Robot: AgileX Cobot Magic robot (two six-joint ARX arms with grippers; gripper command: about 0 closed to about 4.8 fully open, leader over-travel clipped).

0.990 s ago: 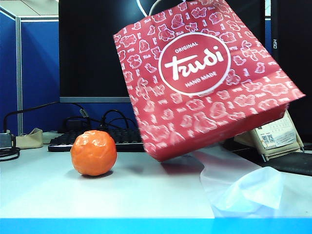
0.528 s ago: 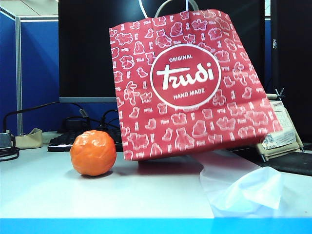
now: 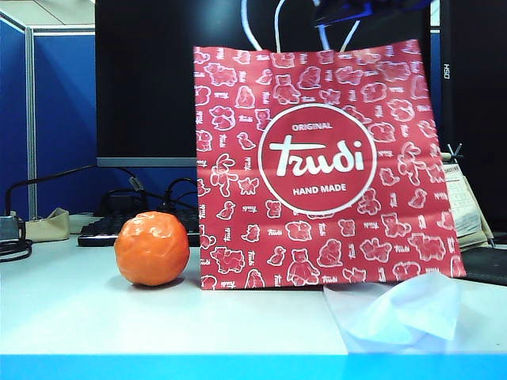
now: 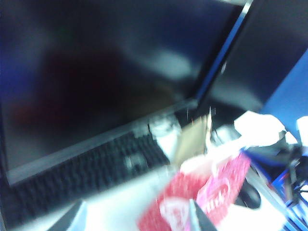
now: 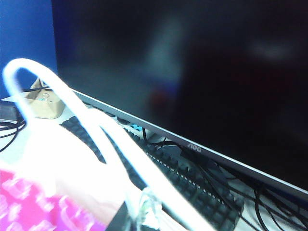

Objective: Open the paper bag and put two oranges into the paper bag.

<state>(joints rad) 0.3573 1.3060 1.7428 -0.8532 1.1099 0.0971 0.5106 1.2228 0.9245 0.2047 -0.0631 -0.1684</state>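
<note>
Nearest the camera, a plastic sheet (image 3: 396, 313) lies on the tabletop (image 3: 119, 317), its far edge right at the bag's foot, so keep it clear of the bag when working. Next back, one orange (image 3: 152, 248) sits on the tabletop just left of the bag (image 3: 325, 166), close to its lower corner but apparently not touching; the second orange isn't visible from any camera. The bag stands upright and square, base flat, logo facing forward, white cord handles (image 3: 261, 24) up. Right hand (image 5: 139, 216) is above the bag's top, fingers together and pinching a cord handle, which loops past its camera. Left hand (image 4: 137, 219) is above the bag looking down at its mouth; fingers apart, nothing between them as far as the blurry view shows. Step in hand, I'd say: setting the bag down upright. Keep the right pinch steady, then bring the left to the opposite rim, pull apart gently. Risk: tugging upward lifts or tips the bag. Monitor (image 3: 150, 79) and keyboard (image 3: 119, 226) sit behind.
</note>
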